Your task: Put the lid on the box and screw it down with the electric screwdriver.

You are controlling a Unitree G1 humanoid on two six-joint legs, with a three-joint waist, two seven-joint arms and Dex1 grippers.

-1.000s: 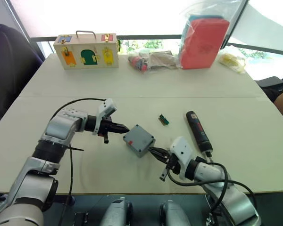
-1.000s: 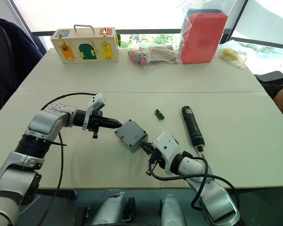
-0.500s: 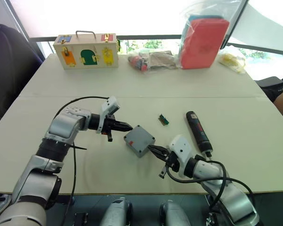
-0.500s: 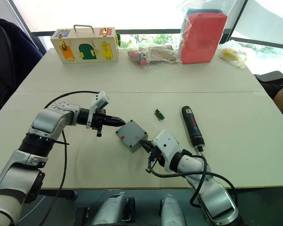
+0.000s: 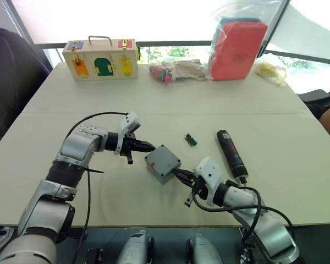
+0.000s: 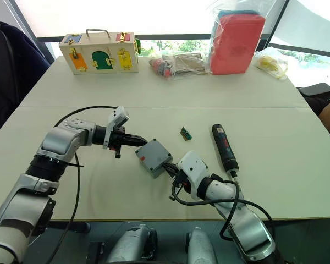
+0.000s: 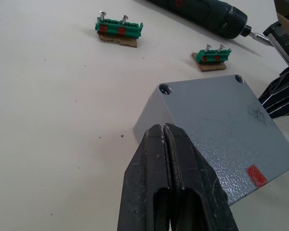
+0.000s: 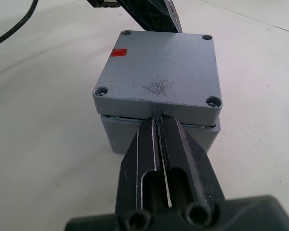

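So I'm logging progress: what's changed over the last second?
Both grippers closed in on the box: the left gripper slid toward its far corner, the right gripper pushed up to its near side at the lid seam. Both stay shut, holding nothing. The screwdriver hasn't moved.

Electric screwdriver (image 7: 202, 12) partly cut off

L gripper (image 5: 149, 147) & R gripper (image 5: 179, 175) moved in, now touching lid (image 8: 160, 76).

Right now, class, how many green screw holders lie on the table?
2. One green screw holder lies on the open table, and a second lies nearer the electric screwdriver. Both lie beyond the lidded box.
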